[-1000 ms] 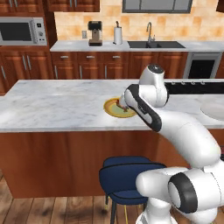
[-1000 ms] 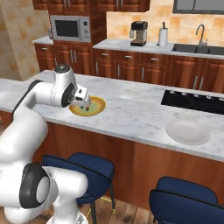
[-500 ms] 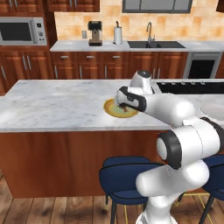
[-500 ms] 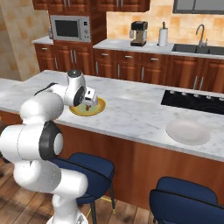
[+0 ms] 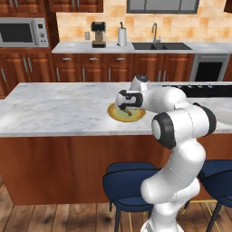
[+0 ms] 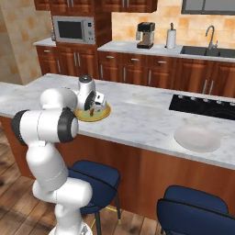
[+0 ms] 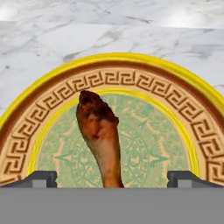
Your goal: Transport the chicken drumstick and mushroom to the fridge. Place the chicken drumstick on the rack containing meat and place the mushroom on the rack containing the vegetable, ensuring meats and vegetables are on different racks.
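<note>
A browned chicken drumstick (image 7: 100,140) lies on a round plate with a yellow rim (image 7: 113,59) and a green patterned centre. The plate (image 5: 112,113) sits on the marble island, near its front edge. My gripper (image 5: 125,106) hangs low over the plate, open. In the hand view its two dark fingertips (image 7: 41,177) stand wide apart on either side of the drumstick's thin bone end. From the right base view the gripper (image 6: 96,105) is just above the plate (image 6: 106,113). The mushroom and the fridge are out of view.
A white empty plate (image 6: 197,137) rests on the island to the right, near a black cooktop (image 6: 202,105). Blue stools (image 5: 129,181) stand under the island's front. The back counter holds a microwave (image 5: 22,32), a coffee machine (image 5: 98,34) and a sink (image 5: 163,45).
The arm has folded down and the hand has dropped closer over the plate. The jaws have stayed open, and the drumstick has not moved.
</note>
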